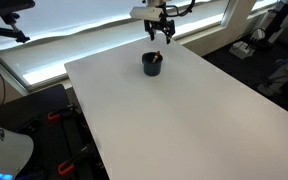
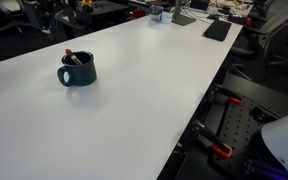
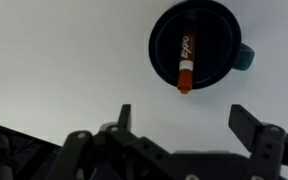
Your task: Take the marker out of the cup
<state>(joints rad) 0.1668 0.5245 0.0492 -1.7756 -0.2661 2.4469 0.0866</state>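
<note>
One cup stands on the white surface, with one marker leaning inside it. The gripper hangs pointing downward, spread and empty, the cup at its 12 o'clock.

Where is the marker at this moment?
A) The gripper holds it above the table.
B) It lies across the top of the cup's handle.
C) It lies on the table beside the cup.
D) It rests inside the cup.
D: in the wrist view the marker rests inside the cup, and the open gripper holds nothing.
</note>
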